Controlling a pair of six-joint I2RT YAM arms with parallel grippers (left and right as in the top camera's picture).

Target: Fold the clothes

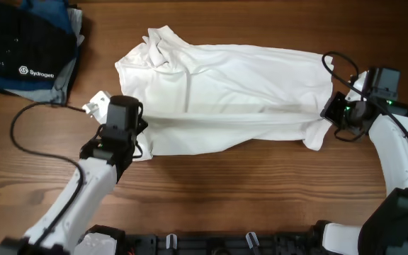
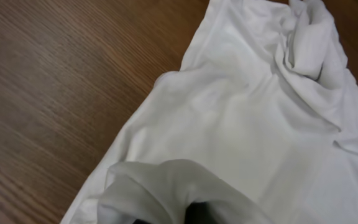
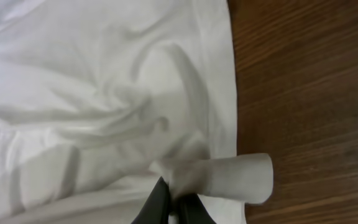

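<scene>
Two arms hold a white shirt [image 1: 225, 85] stretched across the middle of a wooden table [image 1: 211, 191], collar [image 1: 163, 44] toward the far left; the left gripper [image 1: 139, 129] is clenched on the cloth at its collar-side end, its fingers all but buried under a drape of fabric in the wrist view; the right gripper [image 3: 171, 208] is pinched tight on a rolled bit of the opposite edge; a taut ridge runs between the two, with the near strip of cloth hanging below it. The step in hand looks to be the first lengthwise fold, begun but not laid down; the next move likely calls for both arms to travel together in the same direction across the shirt, holding the tension even so the ridge does not sag or twist, then to lower and let go at once. Bare wood lies open on the near side between the arms; the far side offers only a narrow band; a dark stack [image 1: 27, 49] sits at the far-left corner, apart from the collar but near enough to mind; a black cable [image 1: 20, 134] loops beside the left arm.
</scene>
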